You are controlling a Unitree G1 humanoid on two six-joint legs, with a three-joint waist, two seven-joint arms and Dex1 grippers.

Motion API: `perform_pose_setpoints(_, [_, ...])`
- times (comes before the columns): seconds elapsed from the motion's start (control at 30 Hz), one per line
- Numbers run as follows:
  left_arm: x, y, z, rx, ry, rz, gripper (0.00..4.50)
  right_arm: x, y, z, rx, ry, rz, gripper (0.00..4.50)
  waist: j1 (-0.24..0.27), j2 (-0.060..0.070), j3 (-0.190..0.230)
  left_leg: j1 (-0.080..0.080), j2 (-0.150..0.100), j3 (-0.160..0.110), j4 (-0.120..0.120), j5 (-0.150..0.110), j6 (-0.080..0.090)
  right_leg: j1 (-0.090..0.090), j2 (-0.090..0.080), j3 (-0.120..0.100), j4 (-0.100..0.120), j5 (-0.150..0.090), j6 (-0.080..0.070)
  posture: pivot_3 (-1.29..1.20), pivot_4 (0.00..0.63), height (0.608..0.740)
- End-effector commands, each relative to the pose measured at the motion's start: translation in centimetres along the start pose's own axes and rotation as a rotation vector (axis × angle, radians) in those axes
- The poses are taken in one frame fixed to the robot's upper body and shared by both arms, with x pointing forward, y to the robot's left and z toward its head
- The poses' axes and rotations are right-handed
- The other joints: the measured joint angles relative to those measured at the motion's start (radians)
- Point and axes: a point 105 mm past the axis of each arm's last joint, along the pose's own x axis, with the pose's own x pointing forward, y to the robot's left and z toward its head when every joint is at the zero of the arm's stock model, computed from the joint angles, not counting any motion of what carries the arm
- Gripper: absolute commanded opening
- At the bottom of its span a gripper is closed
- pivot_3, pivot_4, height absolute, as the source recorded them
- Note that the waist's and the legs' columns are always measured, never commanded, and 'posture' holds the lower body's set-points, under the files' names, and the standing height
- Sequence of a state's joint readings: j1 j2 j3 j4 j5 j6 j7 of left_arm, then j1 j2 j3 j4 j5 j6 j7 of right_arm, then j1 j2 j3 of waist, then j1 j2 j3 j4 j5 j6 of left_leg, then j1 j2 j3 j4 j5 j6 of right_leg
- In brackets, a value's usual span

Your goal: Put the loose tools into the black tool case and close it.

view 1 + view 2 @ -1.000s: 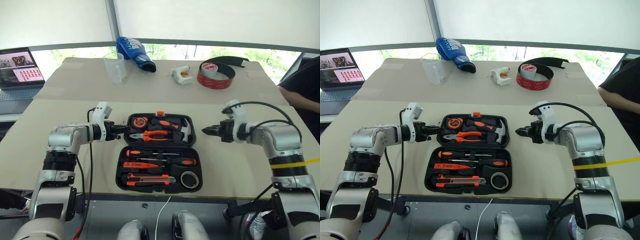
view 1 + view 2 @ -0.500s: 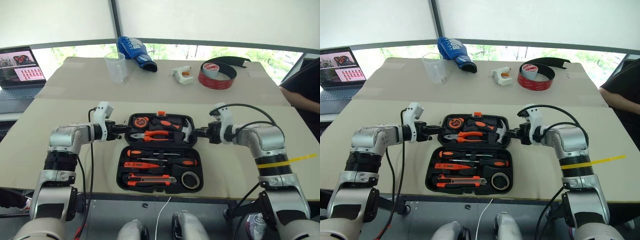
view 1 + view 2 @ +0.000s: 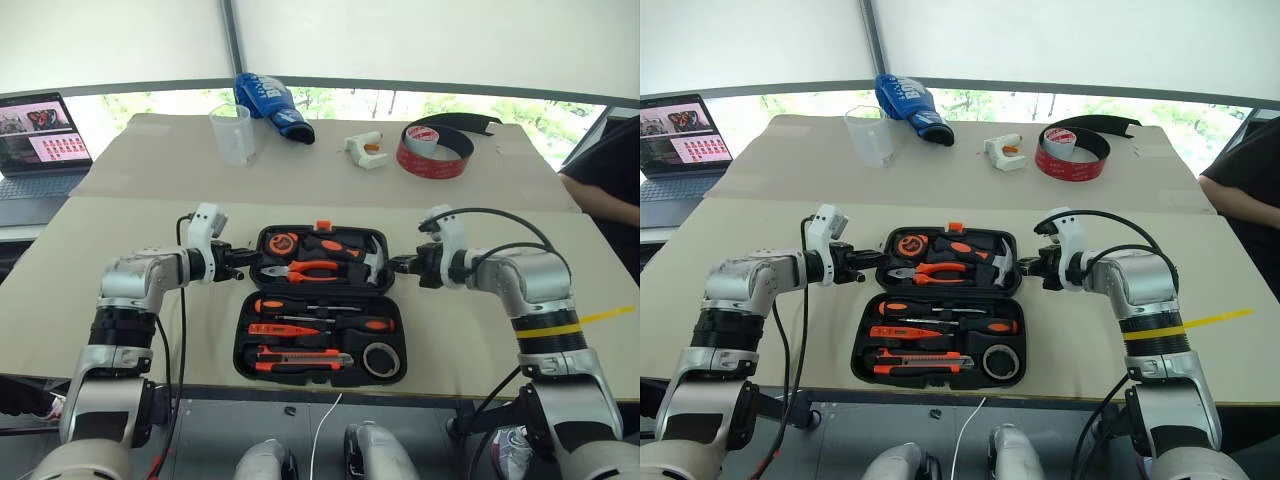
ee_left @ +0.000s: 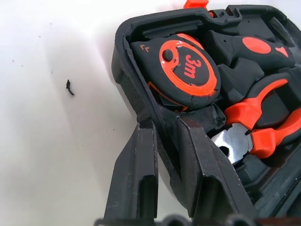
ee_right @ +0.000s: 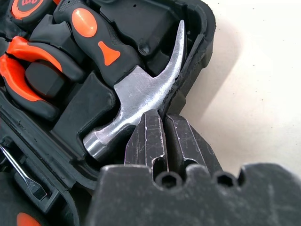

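Note:
The black tool case [image 3: 238, 350] lies open flat on the table. Its near half holds two orange-and-black screwdrivers [image 3: 275, 306], a slim orange screwdriver [image 3: 275, 329], a utility knife [image 3: 295, 358] and a small black tape roll [image 3: 379, 358]. The far half holds a tape measure [image 4: 186, 70], pliers [image 3: 305, 269] and a hammer [image 5: 136, 89]. My left gripper [image 3: 247, 257] is shut on the far half's left rim [image 4: 124, 66], one finger inside and one outside. My right gripper [image 3: 397, 264] is shut on the right rim [image 5: 200, 42] beside the hammer's claw.
At the back of the table stand a clear plastic cup [image 3: 232, 133], a blue boxing glove, a small white object [image 3: 362, 150] and a big red-and-grey tape roll [image 3: 432, 150]. A laptop [image 3: 40, 135] sits far left. A person's arm [image 3: 605, 190] shows at the right edge.
My right gripper has come in to the case's right rim and closed on it. The left gripper has kept its hold on the left rim.

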State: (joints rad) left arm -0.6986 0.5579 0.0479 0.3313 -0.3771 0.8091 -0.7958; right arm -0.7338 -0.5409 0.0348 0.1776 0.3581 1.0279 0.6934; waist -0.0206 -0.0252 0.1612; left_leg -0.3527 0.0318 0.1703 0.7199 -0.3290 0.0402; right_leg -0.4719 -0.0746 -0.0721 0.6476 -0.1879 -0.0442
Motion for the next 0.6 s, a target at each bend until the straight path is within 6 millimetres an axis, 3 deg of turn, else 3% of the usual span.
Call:
perform_pose_setpoints(0.03, [-1.6, -1.4, 6.1, 0.222, -0.251, 0.001, 0.72, -1.0, 0.2, 5.4, -0.127, -0.211, -0.049, 0.06, 0.001, 0.000, 0.000, 0.000, 0.000, 0.000, 0.000, 0.000, 0.000, 0.000, 0.000, 0.000, 0.000, 0.000, 0.000, 0.00, 0.150, 0.730])
perform_pose_setpoints(0.13, [-2.4, -1.9, 8.1, 0.349, -0.361, 0.033, 0.72, -1.8, 0.0, 8.1, -0.191, -0.347, -0.125, 0.06, 0.001, 0.000, 0.001, -0.002, 0.000, 0.000, 0.000, 0.000, 0.000, -0.002, 0.000, 0.000, 0.000, 0.000, 0.000, 0.00, 0.150, 0.730])
perform_pose_setpoints(0.3, [-2.8, -2.3, 8.3, 0.500, -0.425, 0.083, 0.72, -1.7, 0.8, 7.7, -0.344, -0.396, -0.161, 0.06, 0.006, 0.001, 0.001, -0.001, 0.000, 0.001, -0.006, 0.000, 0.000, -0.002, 0.001, -0.003, 0.000, 0.000, -0.001, 0.00, 0.150, 0.730])
perform_pose_setpoints(0.5, [-2.4, -1.8, 6.2, 0.413, -0.365, 0.091, 0.72, -0.8, 1.0, 4.6, -0.333, -0.328, -0.156, 0.06, 0.005, 0.001, 0.001, -0.006, 0.000, 0.004, -0.007, 0.000, 0.000, -0.002, 0.000, -0.009, -0.004, -0.001, 0.001, 0.00, 0.150, 0.730])
perform_pose_setpoints(0.53, [-2.4, -0.9, 5.1, 0.341, -0.292, 0.103, 0.72, -0.7, 0.8, 4.0, -0.319, -0.297, -0.156, 0.06, 0.005, 0.001, 0.001, -0.006, 0.000, 0.004, -0.007, 0.000, 0.000, -0.002, 0.000, -0.009, -0.004, -0.001, 0.001, 0.00, 0.150, 0.730])
perform_pose_setpoints(0.6, [-2.7, 0.3, 1.9, 0.232, -0.107, 0.096, 1.23, -0.6, 0.3, 3.2, -0.290, -0.249, -0.158, 0.00, 0.001, 0.001, 0.001, -0.006, 0.001, 0.004, -0.007, 0.000, 0.000, -0.002, 0.000, -0.009, -0.004, -0.001, 0.001, 0.00, 0.150, 0.730])
